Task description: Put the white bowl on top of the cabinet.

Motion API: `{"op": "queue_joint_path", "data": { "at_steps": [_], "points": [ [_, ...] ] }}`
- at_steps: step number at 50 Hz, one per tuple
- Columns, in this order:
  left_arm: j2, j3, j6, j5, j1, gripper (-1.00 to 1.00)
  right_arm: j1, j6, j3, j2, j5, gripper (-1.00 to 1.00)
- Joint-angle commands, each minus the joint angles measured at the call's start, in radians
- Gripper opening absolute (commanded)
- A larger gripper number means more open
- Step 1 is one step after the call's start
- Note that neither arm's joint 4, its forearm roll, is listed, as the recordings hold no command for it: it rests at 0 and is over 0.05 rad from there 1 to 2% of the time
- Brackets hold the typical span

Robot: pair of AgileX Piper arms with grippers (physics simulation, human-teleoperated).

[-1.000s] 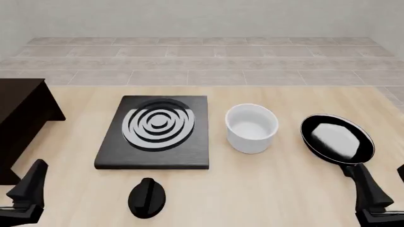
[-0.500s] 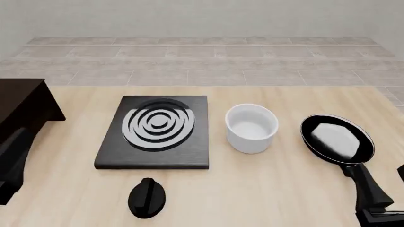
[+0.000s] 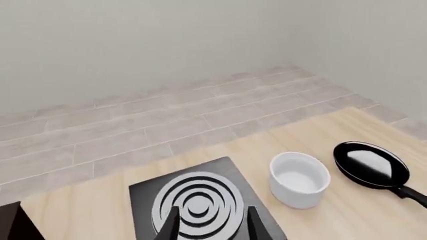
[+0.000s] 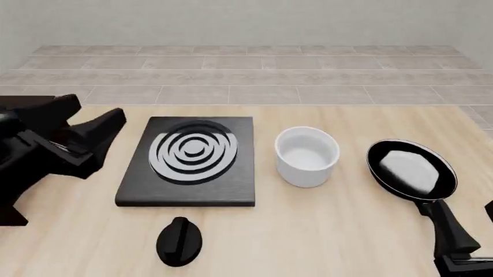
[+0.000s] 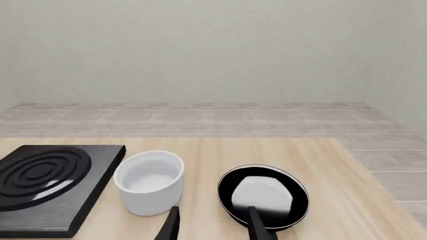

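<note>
The white bowl (image 4: 306, 156) stands upright on the table between the stove plate and the frying pan; it also shows as the bowl (image 3: 299, 179) in the left wrist view and the bowl (image 5: 149, 182) in the right wrist view. The dark cabinet (image 4: 9, 212) is at the far left, mostly hidden behind my left arm; only its corner (image 3: 13, 225) shows in the left wrist view. My left gripper (image 4: 94, 112) hangs open and empty in front of the cabinet, left of the stove plate and well apart from the bowl. My right gripper (image 4: 471, 231) is open and empty at the near right, in front of the pan's handle.
A flat black stove plate (image 4: 189, 161) with white rings lies left of the bowl. A black frying pan (image 4: 410, 169) with a white glare sits right of the bowl, handle toward me. A black knob (image 4: 179, 241) lies near the front edge. Tiled floor lies beyond the table.
My left arm has risen from the lower left corner and now stands higher, in front of the cabinet, its fingers pointing toward the stove plate. The bowl and right arm have not moved.
</note>
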Motion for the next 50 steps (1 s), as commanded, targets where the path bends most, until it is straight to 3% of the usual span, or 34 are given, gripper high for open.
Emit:
{"op": "queue_joint_path", "data": {
  "at_steps": [1, 20, 26, 33, 38, 46, 50],
  "points": [
    [0.224, -0.122, 0.012, -0.03, -0.117, 1.0, 0.0, 0.002, -0.001, 0.001, 0.001, 1.0],
    [0.564, -0.309, 0.106, -0.032, -0.324, 1.0, 0.0, 0.001, 0.0, 0.002, -0.001, 1.0],
    [0.694, -0.368, 0.175, -0.002, -0.404, 1.0, 0.0, 0.001, -0.001, 0.001, 0.001, 1.0],
    [0.767, -0.449, 0.196, 0.039, -0.422, 1.0, 0.0, 0.0, 0.0, 0.002, -0.001, 1.0],
    [0.805, -0.488, 0.202, 0.072, -0.493, 1.0, 0.0, 0.0, -0.001, 0.001, 0.0, 1.0],
    [0.877, -0.567, 0.213, 0.106, -0.504, 1.0, 0.0, 0.001, -0.001, 0.004, -0.002, 1.0],
    [0.923, -0.598, 0.253, 0.125, -0.504, 1.0, 0.0, 0.0, -0.001, 0.002, -0.001, 1.0]
  ]
}}
